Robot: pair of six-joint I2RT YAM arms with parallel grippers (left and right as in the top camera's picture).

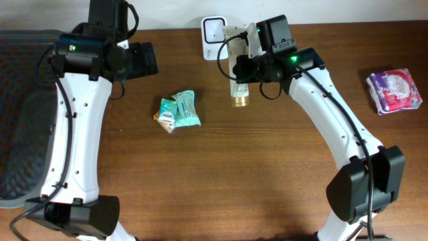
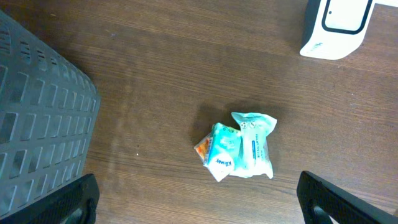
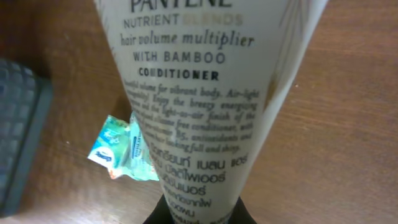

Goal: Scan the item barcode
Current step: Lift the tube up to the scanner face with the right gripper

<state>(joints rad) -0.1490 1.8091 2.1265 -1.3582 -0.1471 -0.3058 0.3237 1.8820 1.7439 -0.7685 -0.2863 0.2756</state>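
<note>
The right gripper (image 1: pixel 246 67) is clamped on the conditioner tube (image 1: pixel 239 86), held at the 12 o'clock edge of the table (image 1: pixel 267 187), just toward 4 o'clock from the scanner (image 1: pixel 212 30); only printed text shows and no barcode is in view, so turn the tube until its barcode squarely faces the scanner window, then hold it steady. The left gripper (image 1: pixel 147 60) stands fully open and empty at 10 o'clock. Count: one tube, one scanner, apparently two tissue packets (image 2: pixel 239 144) touching near centre, one pink pack (image 1: pixel 394 90) at 3 o'clock, one grey crate (image 2: pixel 37 112) at 9 o'clock.
</note>
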